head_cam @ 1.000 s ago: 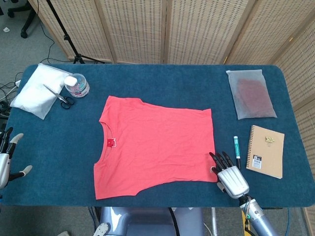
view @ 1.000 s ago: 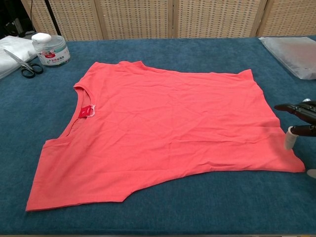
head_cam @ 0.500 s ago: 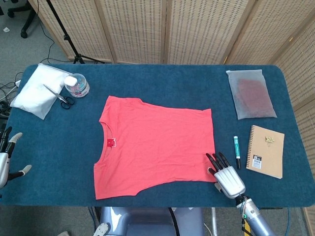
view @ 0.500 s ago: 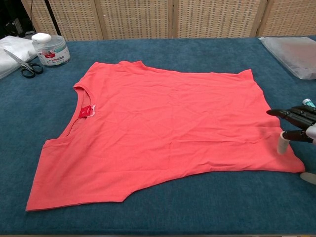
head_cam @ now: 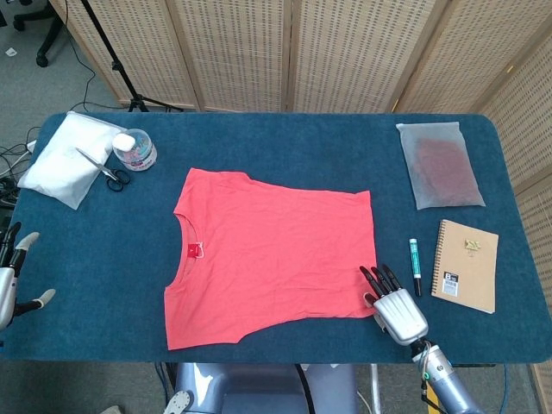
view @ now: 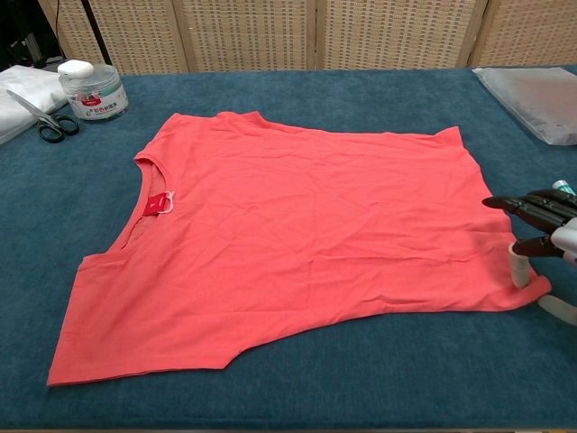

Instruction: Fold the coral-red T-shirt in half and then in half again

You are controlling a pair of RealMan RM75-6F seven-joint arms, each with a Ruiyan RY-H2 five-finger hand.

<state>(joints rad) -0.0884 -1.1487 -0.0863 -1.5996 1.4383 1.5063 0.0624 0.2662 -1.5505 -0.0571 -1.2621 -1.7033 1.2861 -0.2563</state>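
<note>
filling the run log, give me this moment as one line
shirt: T-shirt flat, unfolded | right hand at its near right corner | left hand open, off the cloth

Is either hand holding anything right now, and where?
The right hand is closing on the T-shirt at its near hem corner. The left hand holds nothing.

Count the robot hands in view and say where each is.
2. The left hand hangs off the table's left edge; the right hand sits at the T-shirt's near right corner.

Bright even light, soft shadows, sharp focus
</note>
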